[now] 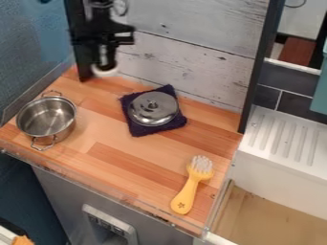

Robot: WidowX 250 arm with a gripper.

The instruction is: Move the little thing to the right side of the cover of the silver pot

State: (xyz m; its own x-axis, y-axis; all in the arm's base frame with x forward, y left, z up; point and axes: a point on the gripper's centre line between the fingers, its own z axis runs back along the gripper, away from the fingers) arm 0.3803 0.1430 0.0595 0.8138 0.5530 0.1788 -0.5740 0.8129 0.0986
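One whitish thing (105, 72) blurs just under the end effector (106, 62); whether gripped, I cannot tell.

Round silver metal pot (46, 118), smooth and glossy. Round silver metal lid (153, 109), polished, reflective. Dark navy square cloth (138, 128), matt, soft-looking. Long-handled yellow brush (185, 195), smooth plastic-looking handle, pale bristled head. Light-brown striped wooden countertop (115, 139), smooth, faint sheen.

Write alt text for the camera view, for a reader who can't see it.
A silver lid rests on a dark cloth on a wooden counter, between an uncovered silver pot at left and a yellow brush at lower right. A black gripper hangs at upper left.
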